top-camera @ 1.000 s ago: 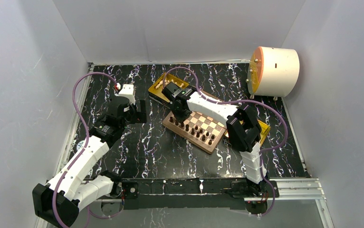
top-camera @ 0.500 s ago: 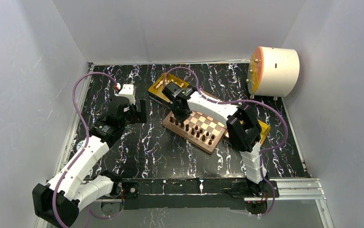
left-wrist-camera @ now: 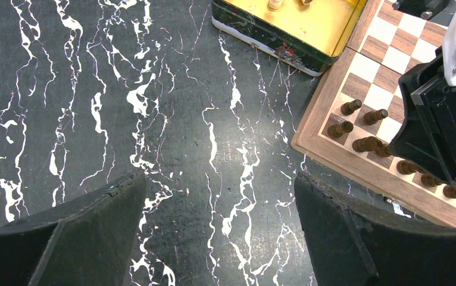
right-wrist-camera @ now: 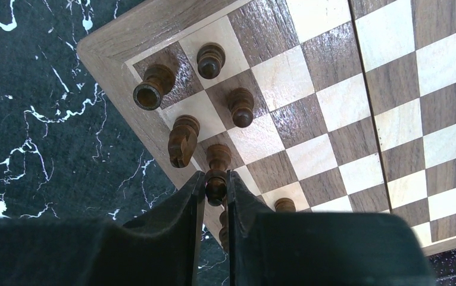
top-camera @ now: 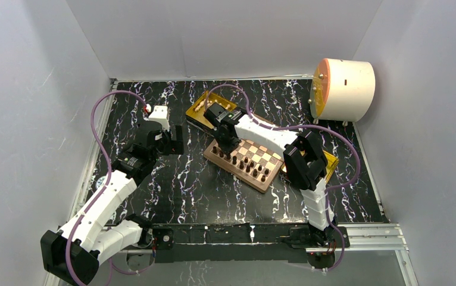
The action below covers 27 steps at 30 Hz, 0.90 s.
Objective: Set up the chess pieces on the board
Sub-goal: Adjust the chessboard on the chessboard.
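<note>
Starting left: wide-open left gripper (left-wrist-camera: 219, 202) with nothing in it, parked over the marble table (left-wrist-camera: 94, 89), off to the left of the board (left-wrist-camera: 327, 146). Then on the right: right gripper (right-wrist-camera: 215, 182) pinched narrow on an upright dark piece (right-wrist-camera: 216, 179) in the board's edge row, piece straight down between the jaws, neighbouring dark pieces (right-wrist-camera: 183, 140) just beside. Probably just needs letting go and lifting straight up, clearly the right arm's job.

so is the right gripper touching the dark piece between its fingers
Touching. Right wrist view: the right gripper has both fingers pressed on the dark piece, no gap.
</note>
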Available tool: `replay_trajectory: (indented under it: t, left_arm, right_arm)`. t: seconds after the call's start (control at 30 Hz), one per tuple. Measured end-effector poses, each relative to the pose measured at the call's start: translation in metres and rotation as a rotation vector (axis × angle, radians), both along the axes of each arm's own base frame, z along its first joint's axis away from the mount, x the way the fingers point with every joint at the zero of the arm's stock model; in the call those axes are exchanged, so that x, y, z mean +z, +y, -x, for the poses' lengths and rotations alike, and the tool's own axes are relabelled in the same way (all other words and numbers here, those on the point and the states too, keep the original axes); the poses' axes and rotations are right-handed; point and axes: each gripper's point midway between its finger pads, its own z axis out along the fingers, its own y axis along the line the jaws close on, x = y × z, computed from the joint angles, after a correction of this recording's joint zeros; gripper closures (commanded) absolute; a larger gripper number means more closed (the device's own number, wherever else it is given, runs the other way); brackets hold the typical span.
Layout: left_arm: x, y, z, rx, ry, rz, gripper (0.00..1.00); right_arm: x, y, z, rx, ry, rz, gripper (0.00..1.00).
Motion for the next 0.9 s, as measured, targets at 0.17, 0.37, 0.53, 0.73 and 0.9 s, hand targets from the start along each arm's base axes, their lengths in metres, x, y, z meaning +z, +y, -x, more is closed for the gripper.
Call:
replay_trajectory:
  t: [0.17,0.37,0.53,0.73,0.9]
  left_arm:
    - [0.0,0.0,0.0,0.0,0.0,0.0,0.08]
    - [0.0,0.0,0.0,0.0,0.0,0.0,0.08]
    - [0.0,0.0,0.0,0.0,0.0,0.0,0.08]
    - [0.0,0.0,0.0,0.0,0.0,0.0,0.08]
    - [0.0,0.0002,0.0,-0.004,-0.001,-0.005,0.08]
  right_arm:
    - [-0.0055,-0.0011,0.0012,0.001,0.012,0.012,0.72]
    - [-0.0074,-0.0012,0.0012,0.001,0.015,0.014,0.74]
    - [-0.0074,-0.001,0.0014,0.001,0.017,0.013,0.72]
    - [-0.0082,-0.0024,0.0029,0.001,0.025,0.021,0.64]
    - [-0.0061,-0.0023,0.0004,-0.003,0.014,0.023,0.61]
